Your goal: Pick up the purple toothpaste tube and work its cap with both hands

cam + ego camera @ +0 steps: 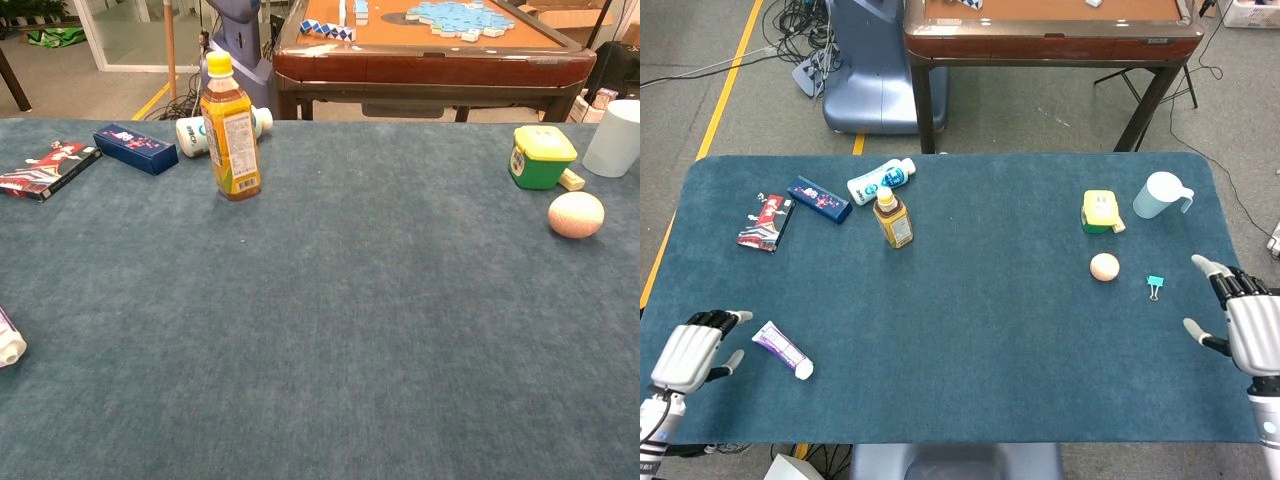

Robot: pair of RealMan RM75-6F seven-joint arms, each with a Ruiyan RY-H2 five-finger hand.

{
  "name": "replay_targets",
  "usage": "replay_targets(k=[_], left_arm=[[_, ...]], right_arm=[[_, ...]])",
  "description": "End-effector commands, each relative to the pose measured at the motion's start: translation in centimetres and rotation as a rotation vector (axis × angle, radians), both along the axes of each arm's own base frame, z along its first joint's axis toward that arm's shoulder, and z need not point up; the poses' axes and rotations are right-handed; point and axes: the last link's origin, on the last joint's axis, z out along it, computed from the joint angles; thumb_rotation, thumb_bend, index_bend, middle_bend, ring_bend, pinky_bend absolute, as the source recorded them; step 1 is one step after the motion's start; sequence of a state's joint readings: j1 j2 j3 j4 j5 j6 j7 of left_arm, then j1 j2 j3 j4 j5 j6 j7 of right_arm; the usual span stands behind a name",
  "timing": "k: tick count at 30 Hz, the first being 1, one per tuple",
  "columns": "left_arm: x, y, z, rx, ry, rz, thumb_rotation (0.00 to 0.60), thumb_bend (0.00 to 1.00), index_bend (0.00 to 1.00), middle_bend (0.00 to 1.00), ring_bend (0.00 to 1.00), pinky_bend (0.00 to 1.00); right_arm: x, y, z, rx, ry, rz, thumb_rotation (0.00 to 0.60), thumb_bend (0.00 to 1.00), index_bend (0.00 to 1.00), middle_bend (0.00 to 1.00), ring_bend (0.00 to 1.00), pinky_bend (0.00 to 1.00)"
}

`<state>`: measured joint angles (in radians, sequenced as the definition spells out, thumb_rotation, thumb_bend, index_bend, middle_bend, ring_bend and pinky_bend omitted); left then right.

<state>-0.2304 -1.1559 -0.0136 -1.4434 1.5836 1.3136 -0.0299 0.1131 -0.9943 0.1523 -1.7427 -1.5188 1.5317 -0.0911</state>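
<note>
The purple toothpaste tube (781, 349) lies flat near the table's front left, its white cap pointing toward the front right. In the chest view only the cap end of the tube (9, 343) shows at the left edge. My left hand (694, 353) hovers just left of the tube, fingers apart, holding nothing and not touching it. At the table's right edge my right hand (1248, 327) is also open and empty. Neither hand appears in the chest view.
A tea bottle (892, 219) stands at the back left beside a lying white bottle (880, 180), a blue box (819, 198) and a red packet (766, 221). At the right are a yellow-green container (1099, 211), a clear cup (1160, 195), an egg-like ball (1104, 266) and a teal clip (1155, 286).
</note>
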Motion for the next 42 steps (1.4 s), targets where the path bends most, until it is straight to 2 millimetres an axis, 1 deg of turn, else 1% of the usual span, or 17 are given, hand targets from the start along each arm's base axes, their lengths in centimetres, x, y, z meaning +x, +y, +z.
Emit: replay_targets(k=[1,5,7,10,15,21,29,34,39,42], left_arm=[[-0.2,1.2,-1.2,-0.091,0.019,-0.044,0.600,0.27,0.27,0.33,0.27,0.26],[-0.4,2.2,-2.5,-0.145,0.028,-0.077,0.600,0.24,0.26,0.33,0.26,0.26],[-0.4,2.6,-3.4,-0.172,0.035,-0.097,0.600,0.21,0.24,0.31,0.25,0.26],[-0.4,2.9,-4.4,-0.196,0.040,-0.116,0.600,0.16,0.19,0.25,0.21,0.25],[-0.6,3.2,-5.9,-0.227,0.070,-0.158,0.600,0.15,0.17,0.23,0.19,0.24],[-0.9,3.4,-7.1,-0.244,0.060,-0.161,0.600,0.15,0.17,0.23,0.19,0.23],[-0.8,4.2,-8.2,-0.251,0.052,-0.156,0.600,0.15,0.17,0.23,0.19,0.23],[-0.2,5.4,-8.9,-0.238,0.041,-0.147,0.600,0.15,0.17,0.23,0.19,0.23],[0.1,6.5,-8.8,-0.196,0.056,-0.132,0.600,0.15,0.18,0.23,0.19,0.23],[0.2,6.5,-8.3,-0.174,0.058,-0.120,0.600,0.15,0.19,0.23,0.19,0.23]], right_arm=[[0.7,-0.4,0.3,-0.005,0.011,0.026,0.600,0.03,0.17,0.28,0.26,0.36],[1.0,-0.4,0.3,0.001,0.010,0.031,0.600,0.03,0.17,0.28,0.26,0.36],[1.0,-0.2,0.3,0.001,0.009,0.028,0.600,0.03,0.17,0.28,0.26,0.36],[0.9,0.1,0.4,-0.004,0.005,0.021,0.600,0.03,0.17,0.28,0.26,0.36],[0.8,0.6,0.5,-0.008,-0.002,0.012,0.600,0.03,0.17,0.28,0.26,0.36],[0.8,1.1,0.6,-0.004,-0.017,0.007,0.600,0.03,0.17,0.28,0.26,0.36],[0.6,1.6,0.8,-0.011,-0.025,0.002,0.600,0.03,0.17,0.29,0.26,0.36],[0.3,1.9,1.0,-0.017,-0.030,-0.009,0.600,0.03,0.17,0.28,0.26,0.36],[0.0,2.2,1.1,-0.020,-0.033,-0.017,0.600,0.03,0.17,0.28,0.26,0.36],[-0.1,2.2,1.1,-0.020,-0.039,-0.016,0.600,0.03,0.17,0.28,0.26,0.36]])
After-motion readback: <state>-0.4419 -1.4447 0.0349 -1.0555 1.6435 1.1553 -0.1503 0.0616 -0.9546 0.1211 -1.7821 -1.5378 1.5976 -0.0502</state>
